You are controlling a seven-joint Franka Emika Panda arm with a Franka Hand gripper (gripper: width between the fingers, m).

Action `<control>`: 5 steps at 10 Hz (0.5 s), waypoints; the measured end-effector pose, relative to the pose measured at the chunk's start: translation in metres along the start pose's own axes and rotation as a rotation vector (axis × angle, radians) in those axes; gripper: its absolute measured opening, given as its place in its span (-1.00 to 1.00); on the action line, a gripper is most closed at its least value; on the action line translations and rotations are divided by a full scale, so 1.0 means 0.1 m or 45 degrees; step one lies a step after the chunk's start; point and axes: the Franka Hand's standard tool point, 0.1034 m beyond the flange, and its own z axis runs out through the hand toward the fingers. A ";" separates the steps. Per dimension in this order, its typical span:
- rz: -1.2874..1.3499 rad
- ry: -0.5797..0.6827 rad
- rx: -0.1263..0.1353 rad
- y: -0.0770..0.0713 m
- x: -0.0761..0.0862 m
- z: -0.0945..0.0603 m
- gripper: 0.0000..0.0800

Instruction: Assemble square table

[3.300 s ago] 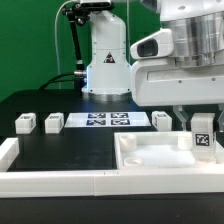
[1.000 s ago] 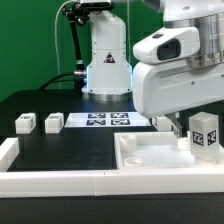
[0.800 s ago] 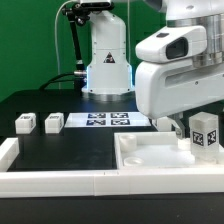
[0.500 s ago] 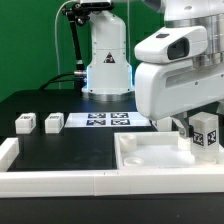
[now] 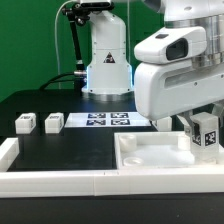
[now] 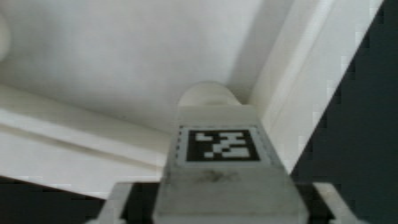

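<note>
The white square tabletop [image 5: 150, 160], tray-like with a raised rim, lies at the front right of the black table. My gripper [image 5: 205, 128] is shut on a white leg block [image 5: 207, 136] with a black-and-white tag and holds it upright over the tabletop's near right corner. In the wrist view the leg [image 6: 222, 150] sits between my gripper's [image 6: 222, 208] two fingers [image 6: 125, 205], its far end against the tabletop [image 6: 107, 60] beside the rim. Two loose leg blocks [image 5: 25, 123] [image 5: 53, 123] stand at the left.
The marker board [image 5: 100, 121] lies flat at the back middle, in front of the robot base [image 5: 105, 60]. A long white border rail [image 5: 60, 182] runs along the front and up the left side. The arm's white housing [image 5: 175, 70] hangs above the tabletop's right part.
The wrist has turned since the earliest frame, so the arm housing covers more of the scene. In the last second the held leg has stayed in place.
</note>
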 end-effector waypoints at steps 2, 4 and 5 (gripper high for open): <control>0.185 0.000 0.001 0.00 0.00 0.00 -0.28; 0.479 0.013 -0.001 -0.02 0.00 0.01 -0.27; 0.601 0.014 -0.001 -0.02 0.00 0.01 -0.27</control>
